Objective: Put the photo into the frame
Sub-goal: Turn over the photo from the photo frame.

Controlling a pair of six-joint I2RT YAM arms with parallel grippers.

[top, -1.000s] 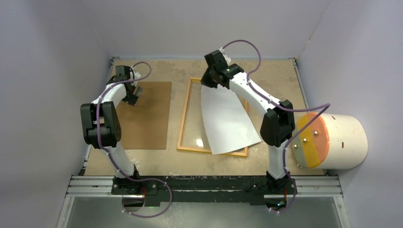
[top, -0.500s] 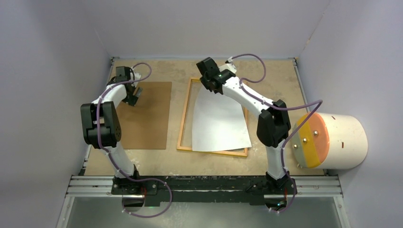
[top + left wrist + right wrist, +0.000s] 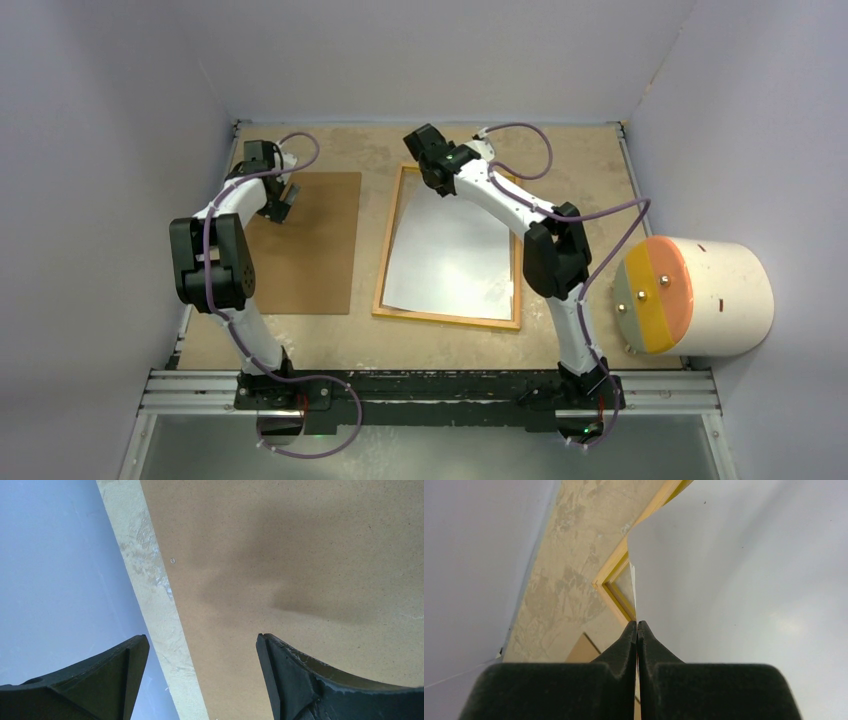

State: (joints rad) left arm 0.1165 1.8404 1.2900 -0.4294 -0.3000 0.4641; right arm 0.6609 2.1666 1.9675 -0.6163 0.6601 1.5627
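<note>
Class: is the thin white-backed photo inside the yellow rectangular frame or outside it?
Inside: the photo lies white side up within the yellow frame. Right gripper pinches its far corner; whether seated, cannot tell.

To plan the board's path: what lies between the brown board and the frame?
Only a bare strip of table lies between the brown board and the frame; the top view shows it.
</note>
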